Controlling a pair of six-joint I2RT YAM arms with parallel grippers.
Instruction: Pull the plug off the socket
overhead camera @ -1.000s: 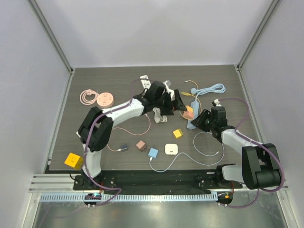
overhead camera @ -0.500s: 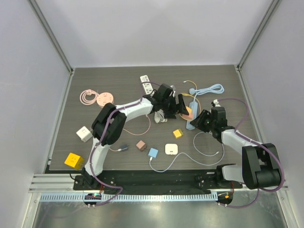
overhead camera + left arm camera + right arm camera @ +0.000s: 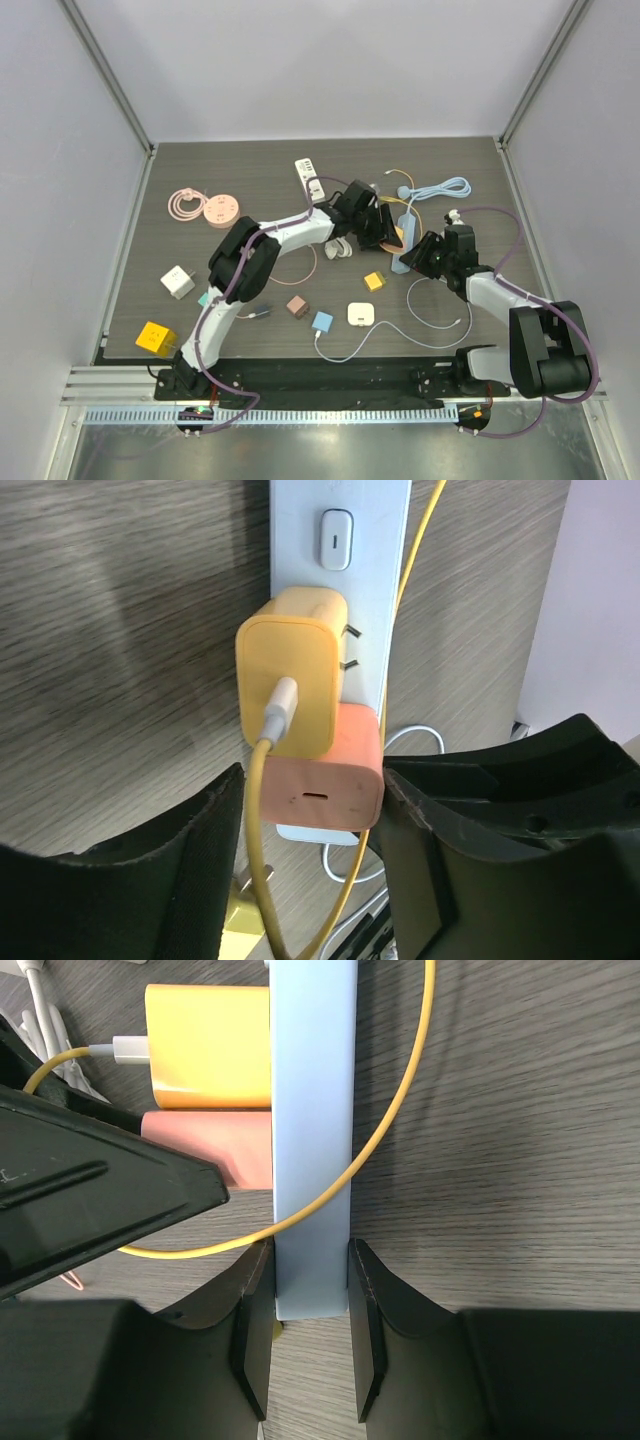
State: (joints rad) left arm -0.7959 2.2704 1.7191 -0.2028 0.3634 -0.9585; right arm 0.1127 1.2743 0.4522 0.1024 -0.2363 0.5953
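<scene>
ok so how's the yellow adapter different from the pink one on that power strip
The yellow adapter has a cable plugged in; the pink adapter has an empty port. Both adapters' prongs are hidden. Only the pink adapter sits inside the left gripper, the yellow adapter beyond it. Both are on the blue power strip.

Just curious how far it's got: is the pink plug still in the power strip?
Still in: the pink plug sits flush against the power strip, no prongs showing.
</scene>
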